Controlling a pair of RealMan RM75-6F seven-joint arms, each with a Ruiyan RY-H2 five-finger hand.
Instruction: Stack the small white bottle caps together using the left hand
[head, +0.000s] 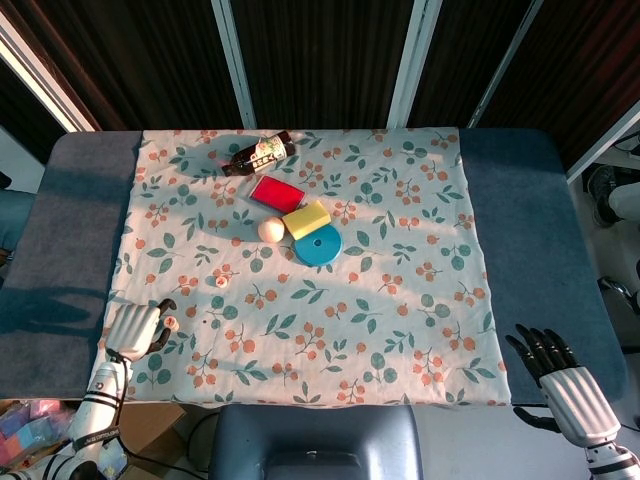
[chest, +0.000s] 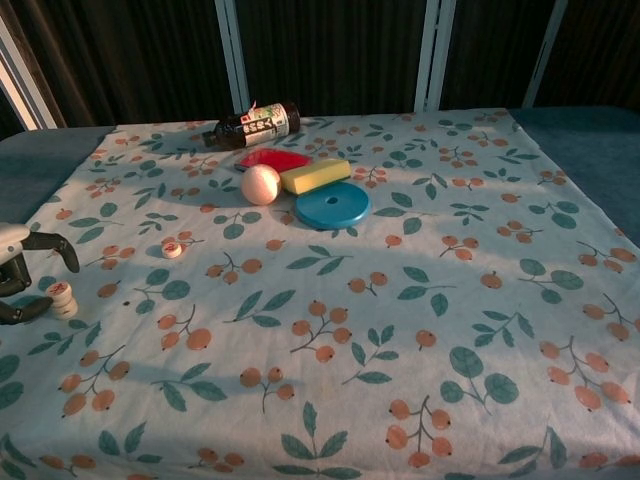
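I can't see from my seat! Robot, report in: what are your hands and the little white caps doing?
Left hand open beside the cap stack, not gripping it. Right hand open, off the cloth. One loose cap unstacked. Nothing in between.

The left hand (head: 133, 331), fingers (head: 160, 308) spread, sits beside stacked caps (head: 171, 323).

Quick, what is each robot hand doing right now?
Left hand: open, fingers spread around the cap stack, not gripping it.
Right hand: open, holding nothing.
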